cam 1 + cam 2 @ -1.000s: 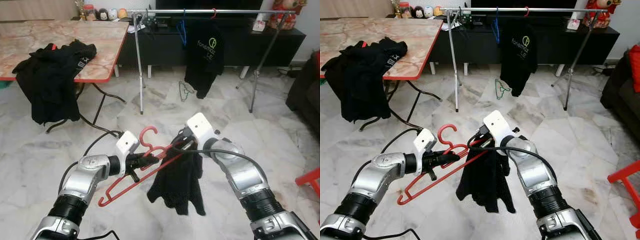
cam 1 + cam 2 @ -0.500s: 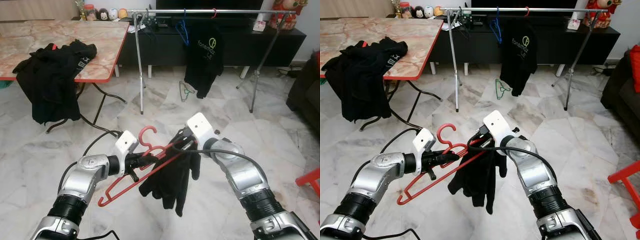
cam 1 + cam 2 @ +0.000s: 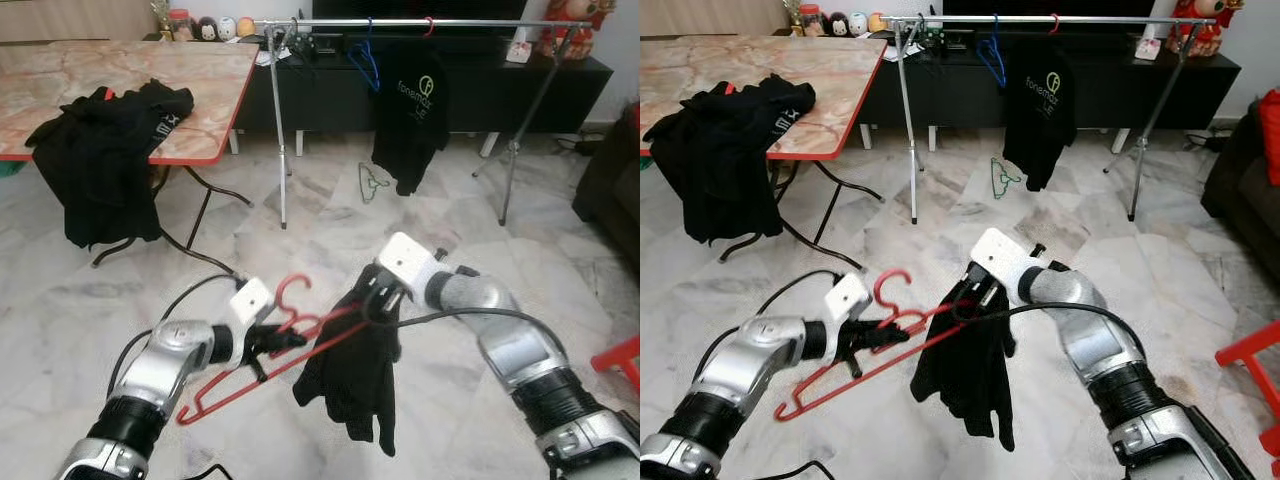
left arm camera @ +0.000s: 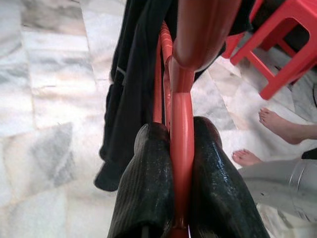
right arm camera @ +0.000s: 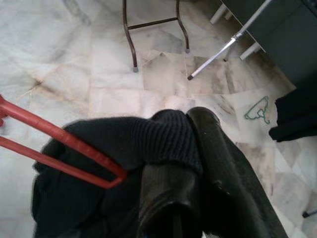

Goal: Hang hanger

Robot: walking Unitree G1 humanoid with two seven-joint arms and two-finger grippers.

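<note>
Nearest the camera, low in the frame, the left hand [image 3: 268, 338] is clamped tight on the red hanger [image 3: 262, 368], both black fingers [image 4: 146, 188] squeezing the bar just under its hook. The hanger tilts down toward the lower left, well above the marble floor [image 3: 330, 230] and not on any rail. In the left wrist view a person's bare feet [image 4: 277, 124] stand on the tiles next to a red stool [image 4: 277, 44].

Just right of centre, the right hand [image 3: 378, 300] is pinching a black garment [image 3: 355, 375], ribbed edge caught between its fingers [image 5: 218, 163], and the cloth droops over the hanger's right end and dangles below it.

Further back on the floor lies a small green wire hanger [image 3: 372, 182]. Behind that stands the silver clothes rack [image 3: 400, 24] across the top of the frame, with a blue hanger [image 3: 366, 68] and a black T-shirt [image 3: 410, 120] on a red hook. The shirt has green and white print that looks like "fonemax", can't swear to it, and the smaller line under it is too tiny to read.

Upper left there's the marble-top desk [image 3: 200, 100] with a red edge, and a pile of black clothes [image 3: 100, 160] slumped over its front edge, some white lettering on it I can't make out. Little jars and figurines [image 3: 205, 25] sit on the dark cabinet behind the desk. A dark low cabinet [image 3: 560, 85] runs behind the rack.
</note>
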